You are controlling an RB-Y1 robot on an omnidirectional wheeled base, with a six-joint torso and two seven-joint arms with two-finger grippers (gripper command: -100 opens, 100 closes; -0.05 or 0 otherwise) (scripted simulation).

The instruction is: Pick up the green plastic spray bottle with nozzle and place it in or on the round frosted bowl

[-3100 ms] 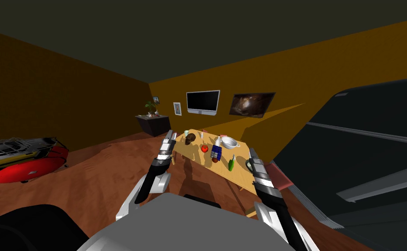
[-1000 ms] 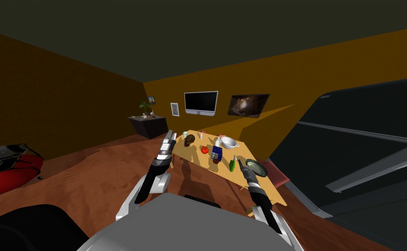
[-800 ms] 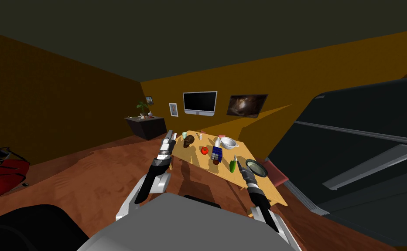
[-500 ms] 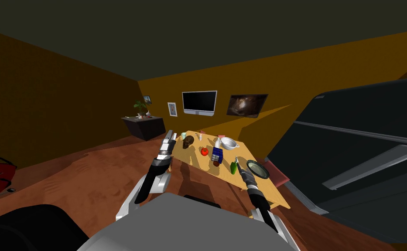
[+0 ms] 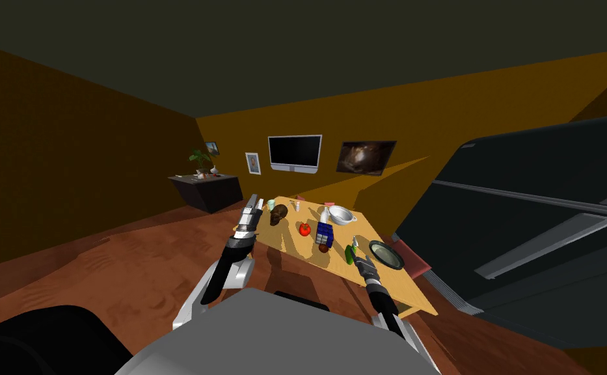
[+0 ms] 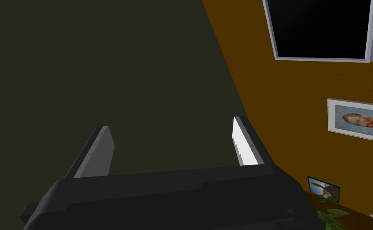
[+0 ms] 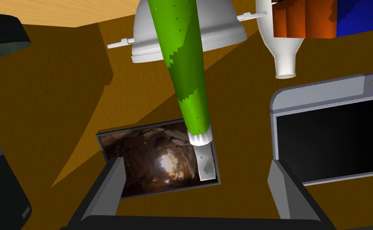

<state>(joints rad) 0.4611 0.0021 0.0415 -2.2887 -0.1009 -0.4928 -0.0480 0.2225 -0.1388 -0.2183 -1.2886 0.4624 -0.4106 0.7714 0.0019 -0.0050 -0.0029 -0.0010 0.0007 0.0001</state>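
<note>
right gripper (image 7: 196, 161): jaws wide apart, holding nothing, neither finger touching anything as far as I can see

green spray bottle (image 7: 183, 68): dead centre in front of the open jaws. Its white nozzle (image 7: 200, 157) lines up with the gap between the two fingers and the green body runs on past the tips. It stands on the wooden table (image 5: 404, 290).

bowl (image 7: 225, 28): plain white and round with little side tabs, straight beyond the bottle from the jaws and partly hidden by it

other stuff past the jaws: a white bottle (image 7: 283, 50) and a coloured cube (image 7: 313, 18) off to one side of the green one, a dark round dish (image 5: 386, 254) off to the other

left gripper (image 6: 170, 123): jaws also wide apart and empty, held up by the table's other side, well apart from the bottle
</note>
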